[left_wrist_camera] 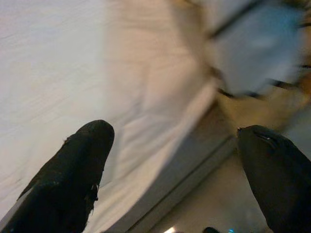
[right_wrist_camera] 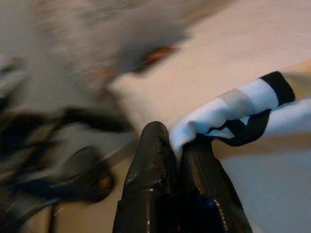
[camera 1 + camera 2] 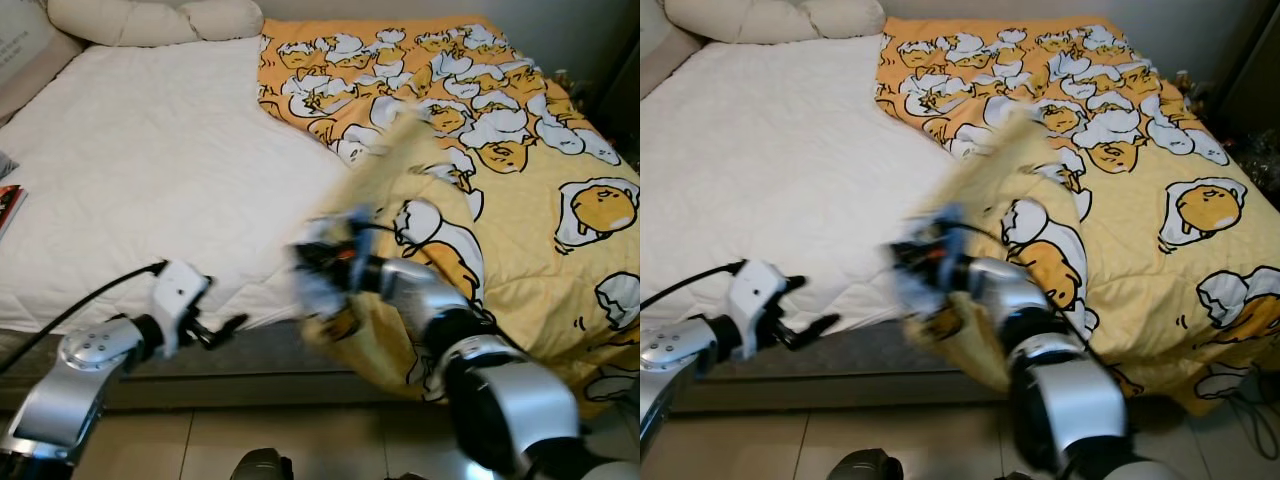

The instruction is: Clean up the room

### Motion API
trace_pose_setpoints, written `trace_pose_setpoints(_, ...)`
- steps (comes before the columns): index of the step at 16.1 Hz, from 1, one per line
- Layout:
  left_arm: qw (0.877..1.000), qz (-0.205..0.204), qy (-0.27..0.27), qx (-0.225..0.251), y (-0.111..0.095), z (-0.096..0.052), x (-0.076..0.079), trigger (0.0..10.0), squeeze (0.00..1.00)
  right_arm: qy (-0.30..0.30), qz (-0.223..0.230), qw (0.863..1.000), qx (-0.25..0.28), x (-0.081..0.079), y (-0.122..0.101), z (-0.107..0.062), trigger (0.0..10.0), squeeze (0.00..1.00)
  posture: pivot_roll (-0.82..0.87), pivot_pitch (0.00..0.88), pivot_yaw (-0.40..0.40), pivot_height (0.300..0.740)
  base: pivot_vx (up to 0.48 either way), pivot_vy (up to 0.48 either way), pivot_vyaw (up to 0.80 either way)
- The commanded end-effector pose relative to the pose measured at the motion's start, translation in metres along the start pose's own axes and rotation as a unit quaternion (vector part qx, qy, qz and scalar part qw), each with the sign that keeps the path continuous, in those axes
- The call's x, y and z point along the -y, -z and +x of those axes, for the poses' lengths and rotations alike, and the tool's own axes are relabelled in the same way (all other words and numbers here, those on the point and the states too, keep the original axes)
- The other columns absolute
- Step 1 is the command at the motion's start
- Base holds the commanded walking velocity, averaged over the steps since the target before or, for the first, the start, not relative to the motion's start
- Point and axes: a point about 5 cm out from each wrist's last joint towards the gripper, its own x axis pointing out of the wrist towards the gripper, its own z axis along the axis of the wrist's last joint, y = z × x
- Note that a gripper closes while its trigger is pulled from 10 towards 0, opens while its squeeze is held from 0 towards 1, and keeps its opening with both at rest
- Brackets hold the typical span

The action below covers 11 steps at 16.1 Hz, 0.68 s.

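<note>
I am standing at the foot edge of one wide bed covered by a white quilted mattress sheet [image 3: 170,160]. My right gripper [image 2: 177,160] is pinching a fold of the one yellow blanket printed with white-and-yellow egg figures [image 3: 520,170]; its two black fingers are pressed together with the cloth caught between them, as the right wrist view shows. I am holding that lifted corner, blurred, above the bed's near edge, roughly at the middle of the bed's width. The blanket is lying over the bed's right half, reaching from the head end to the near edge and hanging over it toward the pale tiled floor [image 3: 300,440].

My left gripper [image 3: 215,333] is hovering just in front of the bed's near edge, on the left, holding nothing; its two fingers [image 1: 73,179] are spread wide apart.

Two puffy cream pillows [image 3: 150,20] are lying at the head of the bed, side by side. One red-and-black book [image 3: 8,205] is resting at the bed's far left edge.
</note>
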Motion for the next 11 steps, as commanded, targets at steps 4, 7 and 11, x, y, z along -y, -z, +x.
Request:
trace_pose_setpoints(4, 0.991, -0.005, -0.134, -0.022, 0.008, -0.012, -0.038, 10.0, 0.0, -0.226, -0.097, 0.965, -0.089, -0.042, 0.014, -0.006, 0.0, 0.0, 0.18, 0.0, 0.019, 0.74, 0.0, 0.0, 0.0)
trace_pose_setpoints(7, 0.98, 0.0, -0.194, -0.049, 0.019, -0.018, -0.052, 10.0, 0.0, -0.314, -0.129, 0.934, -0.108, -0.065, 0.01, -0.033, 0.0, 0.0, 0.16, 0.0, 0.03, 0.74, 0.0, 0.0, 0.0)
trace_pose_setpoints(11, 0.973, -0.002, -0.225, -0.055, 0.024, -0.018, -0.058, 10.0, 0.0, -0.318, -0.151, 0.922, -0.159, -0.078, 0.016, -0.073, 0.0, 0.0, 0.14, 0.0, 0.04, 0.74, 0.0, 0.0, 0.0)
